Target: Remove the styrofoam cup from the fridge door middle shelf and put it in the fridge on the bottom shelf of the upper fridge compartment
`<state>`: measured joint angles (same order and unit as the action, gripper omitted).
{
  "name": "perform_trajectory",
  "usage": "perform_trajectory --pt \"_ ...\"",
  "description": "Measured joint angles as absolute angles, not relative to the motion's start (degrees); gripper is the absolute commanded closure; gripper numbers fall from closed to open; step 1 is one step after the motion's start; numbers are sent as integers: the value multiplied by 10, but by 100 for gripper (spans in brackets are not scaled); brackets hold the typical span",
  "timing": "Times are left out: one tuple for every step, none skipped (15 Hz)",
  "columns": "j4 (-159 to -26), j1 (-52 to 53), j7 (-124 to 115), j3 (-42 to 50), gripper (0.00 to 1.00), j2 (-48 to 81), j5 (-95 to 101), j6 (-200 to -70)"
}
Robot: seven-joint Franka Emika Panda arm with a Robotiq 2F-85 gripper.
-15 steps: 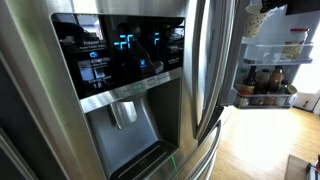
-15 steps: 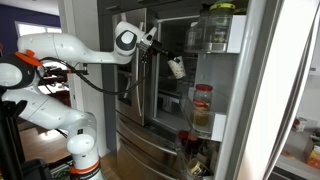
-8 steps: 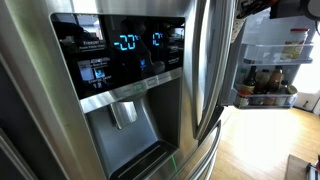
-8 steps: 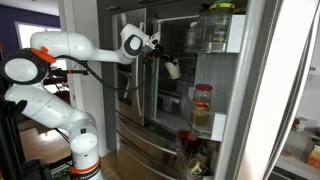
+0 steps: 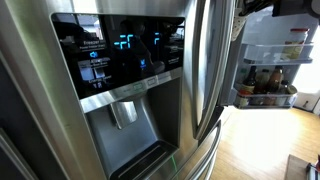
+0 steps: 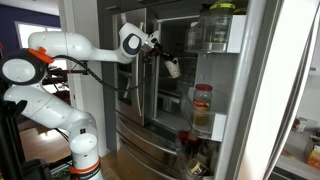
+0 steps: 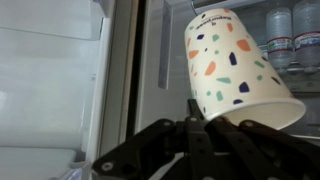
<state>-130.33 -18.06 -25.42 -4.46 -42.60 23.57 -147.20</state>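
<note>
In an exterior view, most of the frame is taken up by the dispenser panel (image 5: 125, 60) of a closed door. A door shelf of bottles (image 5: 265, 85) is seen at the right edge. A dark shape is caught at the top right corner, and both cup and pincer can be made out there.

In an exterior view, the arm (image 6: 85, 48) is stretched from the left of the frame toward the open upper compartment (image 6: 172, 40) at centre. The gripper (image 6: 163, 60) is clenched on the styrofoam cup (image 6: 174, 68), which is held in the air in front of the opening, clear of the door shelves and of the jar (image 6: 203, 105) at the right. It appears to have been lifted off the door and carried toward the interior.

In the wrist view, the styrofoam cup (image 7: 235, 65) fills the upper right and is tilted. It is pinched by the gripper (image 7: 212, 125) low in the frame, close to the wide rim, probably because the stiffer edge resists crushing. Water bottles (image 7: 290, 30) are seen behind it at the upper right.
</note>
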Motion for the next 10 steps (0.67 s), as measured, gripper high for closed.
perform_trajectory --pt "-1303 -181 -254 -45 96 -426 236 -1472" --pt "-1303 -181 -254 -45 96 -426 236 -1472" --pt "-1303 -181 -254 -45 99 -426 236 -1472" --pt "-1303 -181 -254 -45 99 -426 236 -1472" --pt "-1303 -182 -254 -45 99 -426 235 -1472" --pt "-1301 -183 -252 -47 99 -422 235 -1472" --pt "-1295 -184 -250 -50 99 -413 235 -1472" --pt "-1284 -184 -246 -52 99 -398 235 -1473" --pt "-1270 -184 -239 -55 99 -377 235 -1479" --pt "-1254 -184 -230 -56 99 -352 235 -1492"
